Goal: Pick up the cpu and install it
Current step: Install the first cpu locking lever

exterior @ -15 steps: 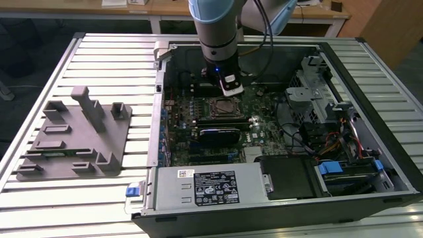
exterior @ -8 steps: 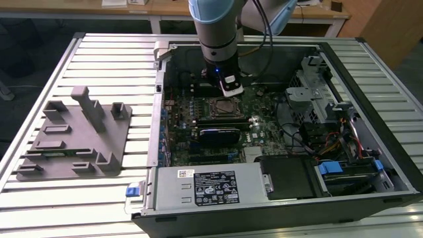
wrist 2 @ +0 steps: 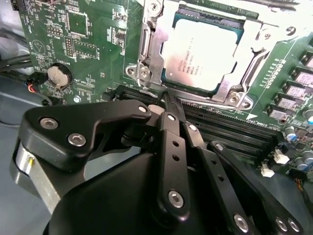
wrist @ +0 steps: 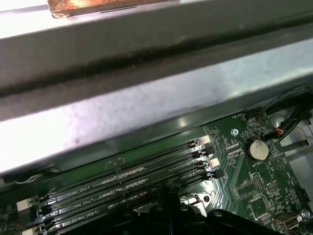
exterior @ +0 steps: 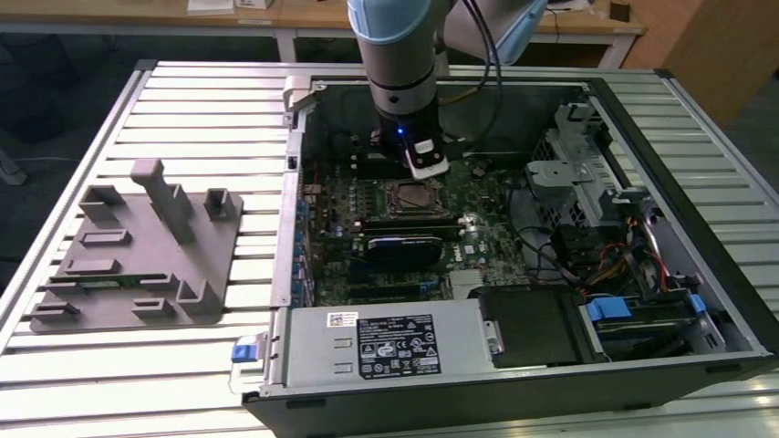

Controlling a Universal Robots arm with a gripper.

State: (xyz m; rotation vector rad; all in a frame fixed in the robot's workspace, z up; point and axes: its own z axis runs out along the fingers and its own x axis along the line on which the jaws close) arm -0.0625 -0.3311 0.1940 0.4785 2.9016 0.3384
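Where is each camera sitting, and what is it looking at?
Exterior view: off the arm, above the table, looking down into the open computer case; the arm and its gripper hang over the cpu.
Second wrist view: rides by the wrist, looking past the black gripper at the cpu lying in its socket.
First wrist view: rides by the wrist, facing the memory slots and the case wall; a dark edge of the gripper shows.
Both wrist views share the round coin battery and the memory slots.

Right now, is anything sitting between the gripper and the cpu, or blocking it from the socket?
Nothing visible does. In the second wrist view the cpu already lies flat in the socket frame, uncovered, and the gripper, fingers together and empty, sits just beside it above the memory slots.
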